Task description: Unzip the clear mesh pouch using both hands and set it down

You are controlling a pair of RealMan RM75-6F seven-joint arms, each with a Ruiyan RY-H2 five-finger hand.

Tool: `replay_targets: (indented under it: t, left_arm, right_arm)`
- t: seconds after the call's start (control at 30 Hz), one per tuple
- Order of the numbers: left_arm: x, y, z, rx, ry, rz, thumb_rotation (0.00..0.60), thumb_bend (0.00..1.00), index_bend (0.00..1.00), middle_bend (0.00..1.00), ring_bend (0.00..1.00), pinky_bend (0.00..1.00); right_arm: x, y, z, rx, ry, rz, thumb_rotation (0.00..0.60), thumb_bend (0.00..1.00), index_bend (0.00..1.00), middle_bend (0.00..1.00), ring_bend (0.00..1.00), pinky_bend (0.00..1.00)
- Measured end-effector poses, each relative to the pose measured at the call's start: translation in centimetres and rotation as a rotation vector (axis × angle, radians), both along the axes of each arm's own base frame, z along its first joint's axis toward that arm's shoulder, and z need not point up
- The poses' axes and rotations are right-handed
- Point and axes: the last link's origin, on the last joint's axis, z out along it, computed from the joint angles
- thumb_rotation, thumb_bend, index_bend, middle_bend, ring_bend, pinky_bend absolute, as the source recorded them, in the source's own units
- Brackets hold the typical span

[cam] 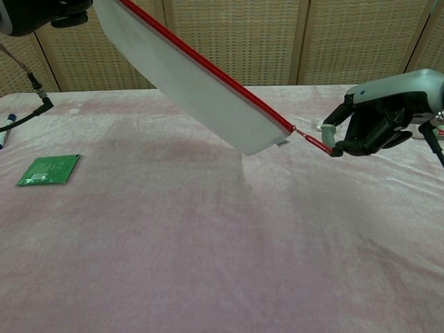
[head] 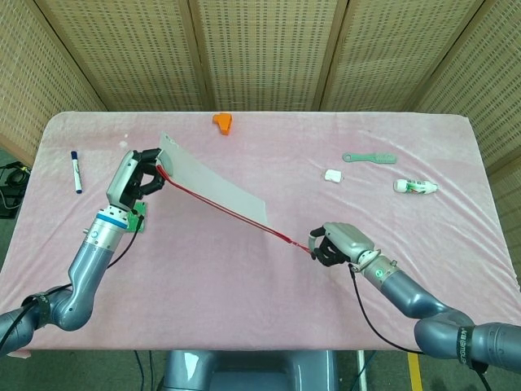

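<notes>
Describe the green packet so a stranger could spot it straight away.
Look at the pink table, on its left side near the robot's left hand. The green packet lies flat there, a small square. The nearby marker is a thin white stick with blue ends.

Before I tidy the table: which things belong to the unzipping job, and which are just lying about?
In the job: pouch, its red zipper pull, left hand, right hand.

Lying about: marker pen, green packet, orange piece, comb, white eraser, small tube.
</notes>
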Motion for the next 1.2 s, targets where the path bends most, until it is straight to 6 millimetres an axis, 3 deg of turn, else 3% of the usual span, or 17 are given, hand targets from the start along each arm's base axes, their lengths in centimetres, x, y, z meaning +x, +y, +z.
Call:
replay_targets:
  t: [0.17,0.23,0.27,0.3,0.33,0.37,0.4,0.47,0.53,0.8,0.87,0.93,1.03,1.07,1.13,1.2]
  left_arm:
    - [-0.4,-0.1,-0.1,-0.005,-0.004,0.001,0.600,0.82,0.81,0.88,0.82,0.93]
    - [-0.4,-0.2,-0.2,-0.009,-0.004,-0.003,0.600,0.71,0.77,0.88,0.82,0.93]
    - [-0.5,-0.2,-0.3,-0.011,-0.003,-0.006,0.600,0.52,0.67,0.88,0.82,0.92]
    - [-0.5,-0.2,-0.3,-0.012,-0.001,-0.010,0.600,0.28,0.47,0.88,0.82,0.92]
    - [-0.5,-0.2,-0.3,-0.012,0.007,-0.019,0.600,0.15,0.32,0.88,0.82,0.91]
    - [-0.5,-0.2,-0.3,-0.014,0.017,-0.026,0.600,0.03,0.12,0.88,0.82,0.90]
    - [-0.5,-0.2,-0.3,-0.017,0.035,-0.036,0.600,0.00,0.02,0.88,0.82,0.90]
    - [-0.7,-0.4,-0.4,-0.021,0.068,-0.050,0.600,0.00,0.00,0.86,0.81,0.89]
    - [-1.1,-0.6,-0.3,-0.014,0.115,-0.064,0.600,0.00,0.00,0.85,0.81,0.88]
    - [-3.2,-1.5,2.3,0.092,0.333,-0.066,0.600,0.00,0.00,0.81,0.79,0.87]
    - [-4.3,-2.2,3.4,0.139,0.393,-0.050,0.600,0.00,0.00,0.75,0.73,0.83]
    - [-5.5,-2.9,4.4,0.186,0.458,-0.037,0.600,0.00,0.00,0.62,0.60,0.70]
    - [-7.1,-4.1,5.4,0.244,0.566,-0.018,0.600,0.00,0.00,0.22,0.20,0.29]
    - [-7.6,-4.4,5.7,0.258,0.601,-0.012,0.600,0.00,0.00,0.10,0.08,0.15]
    - [-8.7,-5.4,6.2,0.288,0.690,0.007,0.600,0.00,0.00,0.00,0.00,0.01]
    - [-9.7,-6.3,6.6,0.308,0.772,0.027,0.600,0.00,0.00,0.00,0.00,0.00]
  right_arm:
    - [-0.4,-0.1,-0.1,-0.004,-0.003,-0.015,0.600,0.74,0.81,1.00,0.98,1.00]
    - [-0.5,-0.1,-0.2,-0.006,-0.006,-0.016,0.600,0.74,0.81,1.00,0.98,1.00]
    - [-0.5,-0.2,-0.1,-0.008,-0.007,-0.016,0.600,0.74,0.80,1.00,0.98,1.00]
    - [-0.5,-0.2,-0.1,-0.011,-0.009,-0.016,0.600,0.71,0.73,1.00,0.98,1.00]
    - [-0.5,-0.2,-0.1,-0.016,-0.010,-0.014,0.600,0.65,0.65,1.00,0.98,1.00]
    - [-0.5,-0.2,-0.1,-0.023,-0.011,-0.010,0.600,0.47,0.46,1.00,0.98,1.00]
    - [-0.6,-0.3,0.0,-0.032,-0.007,0.000,0.600,0.25,0.26,0.99,0.98,1.00]
    - [-0.7,-0.3,0.1,-0.047,0.008,0.020,0.600,0.02,0.05,0.98,0.98,1.00]
    - [-1.0,-0.4,0.3,-0.069,0.043,0.053,0.600,0.00,0.00,0.98,0.98,1.00]
    - [-3.0,0.1,2.2,-0.190,0.176,0.173,0.600,0.00,0.00,0.98,0.98,1.00]
    - [-3.5,0.5,2.7,-0.208,0.184,0.181,0.600,0.00,0.00,0.98,0.98,1.00]
    - [-4.1,1.0,3.5,-0.231,0.188,0.189,0.600,0.00,0.00,0.96,0.97,1.00]
    - [-4.9,1.7,4.5,-0.272,0.194,0.212,0.600,0.00,0.01,0.85,0.85,0.96]
    - [-5.1,1.9,4.8,-0.288,0.197,0.220,0.600,0.00,0.01,0.75,0.76,0.87]
    - [-5.8,2.4,5.5,-0.333,0.207,0.243,0.600,0.00,0.00,0.51,0.51,0.60]
    - [-6.6,2.9,6.4,-0.386,0.221,0.267,0.600,0.00,0.00,0.18,0.15,0.25]
